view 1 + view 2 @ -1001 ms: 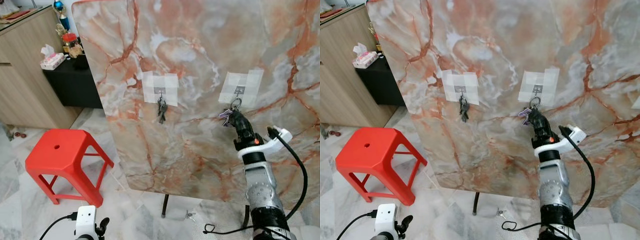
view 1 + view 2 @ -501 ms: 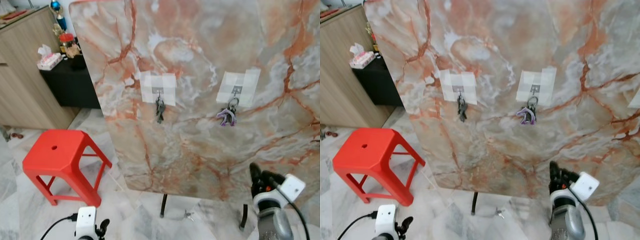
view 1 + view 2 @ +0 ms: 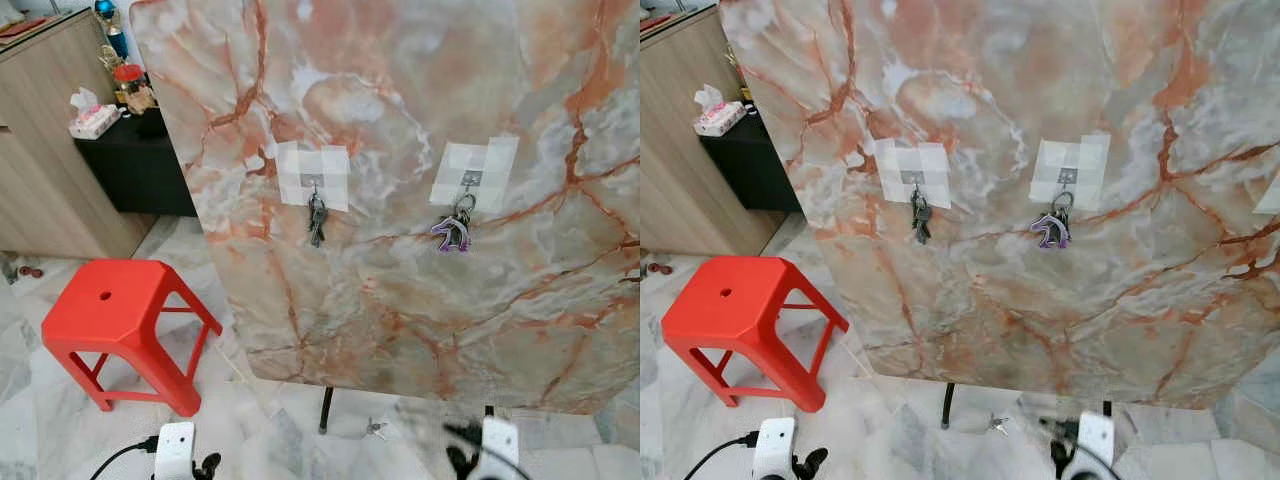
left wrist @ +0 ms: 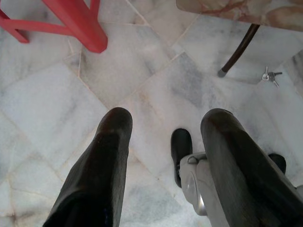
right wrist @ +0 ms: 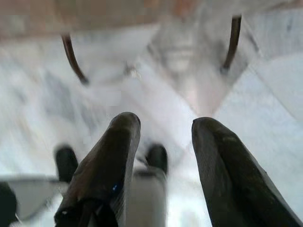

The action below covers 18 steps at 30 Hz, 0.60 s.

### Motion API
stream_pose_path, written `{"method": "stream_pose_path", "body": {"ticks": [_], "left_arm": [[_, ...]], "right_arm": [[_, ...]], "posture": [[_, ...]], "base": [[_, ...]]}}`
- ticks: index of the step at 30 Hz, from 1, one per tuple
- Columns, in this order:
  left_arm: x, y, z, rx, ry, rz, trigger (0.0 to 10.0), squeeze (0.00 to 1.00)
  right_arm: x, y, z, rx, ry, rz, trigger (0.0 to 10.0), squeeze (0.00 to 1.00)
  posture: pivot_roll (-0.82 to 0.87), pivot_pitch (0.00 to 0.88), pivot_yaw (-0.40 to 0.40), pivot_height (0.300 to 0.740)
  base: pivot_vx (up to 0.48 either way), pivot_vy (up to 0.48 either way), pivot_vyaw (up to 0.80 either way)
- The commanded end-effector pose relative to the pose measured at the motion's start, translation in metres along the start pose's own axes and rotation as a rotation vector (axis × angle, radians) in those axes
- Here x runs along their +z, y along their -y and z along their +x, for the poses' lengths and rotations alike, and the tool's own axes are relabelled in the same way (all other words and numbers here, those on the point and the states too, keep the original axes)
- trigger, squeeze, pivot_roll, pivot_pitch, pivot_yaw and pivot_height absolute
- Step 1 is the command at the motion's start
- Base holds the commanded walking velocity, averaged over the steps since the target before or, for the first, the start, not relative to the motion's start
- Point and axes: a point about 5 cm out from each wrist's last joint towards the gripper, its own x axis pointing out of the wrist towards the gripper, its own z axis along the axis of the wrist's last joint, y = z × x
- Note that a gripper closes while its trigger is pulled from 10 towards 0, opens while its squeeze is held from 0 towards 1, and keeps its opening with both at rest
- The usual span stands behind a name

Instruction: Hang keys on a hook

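A set of keys with a purple charm (image 3: pixel 453 232) hangs from the right taped hook (image 3: pixel 468 181) on the upright marble board (image 3: pixel 400 120). A dark key set (image 3: pixel 317 218) hangs from the left taped hook (image 3: pixel 313 183). My right gripper (image 5: pixel 166 124) is lowered but well above the floor, blurred, open and holding nothing, far below the purple keys. It appears at the bottom edge of the left eye view (image 3: pixel 462 463). My left gripper (image 4: pixel 165 123) hangs idle and open over the floor tiles. A small loose key set (image 4: pixel 271 77) lies on the floor by the board's leg.
A red plastic stool (image 3: pixel 110 310) stands on the marble floor at the left. Behind it are a wooden cabinet (image 3: pixel 40 170) and a low black table with a tissue box (image 3: pixel 92 121). The board rests on thin black legs (image 3: pixel 326 408).
My right gripper let go of the purple-charm keys, which now hang on the right hook. The arm dropped from the hook but is still well above the floor.
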Motion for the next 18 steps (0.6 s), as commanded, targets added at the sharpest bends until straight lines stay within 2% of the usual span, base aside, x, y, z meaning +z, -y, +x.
{"method": "stream_pose_path", "body": {"ticks": [1, 4, 5, 6, 7, 8, 11, 14, 16, 18], "left_arm": [[-0.006, 0.000, -0.001, 0.007, -0.039, 0.023, 10.0, 0.00], [-0.006, 0.003, 0.000, 0.001, -0.048, 0.029, 10.0, 0.00], [-0.006, 0.005, 0.000, -0.001, -0.050, 0.031, 10.0, 0.00], [-0.006, 0.005, 0.000, -0.001, -0.050, 0.031, 10.0, 0.00], [-0.007, 0.006, 0.000, -0.004, -0.051, 0.035, 10.0, 0.00], [-0.007, 0.007, 0.000, -0.006, -0.052, 0.037, 10.0, 0.00], [-0.007, 0.008, 0.000, -0.008, -0.051, 0.036, 10.0, 0.00], [-0.012, 0.004, -0.001, 0.002, -0.068, 0.031, 10.0, 0.00], [-0.016, 0.001, -0.003, 0.011, -0.084, 0.032, 10.0, 0.00], [-0.019, -0.001, -0.004, 0.022, -0.090, 0.028, 10.0, 0.00]], "right_arm": [[-0.006, -0.001, -0.001, -0.006, -0.026, -0.045, 10.0, 0.00], [-0.007, 0.000, -0.001, -0.013, -0.019, -0.051, 10.0, 0.00], [-0.009, 0.002, -0.002, -0.003, -0.032, -0.098, 10.0, 0.00], [-0.009, 0.002, -0.002, -0.003, -0.032, -0.098, 10.0, 0.00], [-0.011, 0.004, -0.002, 0.016, -0.047, -0.149, 10.0, 0.00], [-0.012, 0.006, -0.003, 0.019, -0.050, -0.162, 10.0, 0.00], [-0.012, 0.013, -0.003, -0.002, -0.049, -0.127, 10.0, 0.00], [-0.011, 0.016, -0.003, -0.023, -0.054, -0.129, 10.0, 0.00], [-0.011, 0.013, -0.003, -0.019, -0.051, -0.163, 10.0, 0.00], [-0.011, 0.011, -0.003, -0.017, -0.054, -0.151, 10.0, 0.00]], "posture": [[0.06, 0.036, 0.045, 0.740], [0.04, 0.033, 0.048, 0.740], [0.04, 0.029, 0.043, 0.740], [0.04, 0.029, 0.043, 0.740], [0.05, 0.026, 0.037, 0.740], [0.05, 0.025, 0.035, 0.740], [0.06, 0.020, 0.028, 0.740], [0.05, 0.016, 0.028, 0.740], [0.05, 0.013, 0.028, 0.740], [0.05, 0.012, 0.027, 0.740]], "base": [[0.000, 0.000, 0.00], [0.000, 0.000, 0.00], [0.000, 0.000, 0.00], [0.000, 0.000, 0.00], [0.000, 0.000, 0.00], [0.000, 0.000, 0.00], [0.000, 0.000, 0.00], [0.000, 0.000, 0.00], [0.000, 0.251, 0.00], [0.000, 0.261, 0.00]]}}
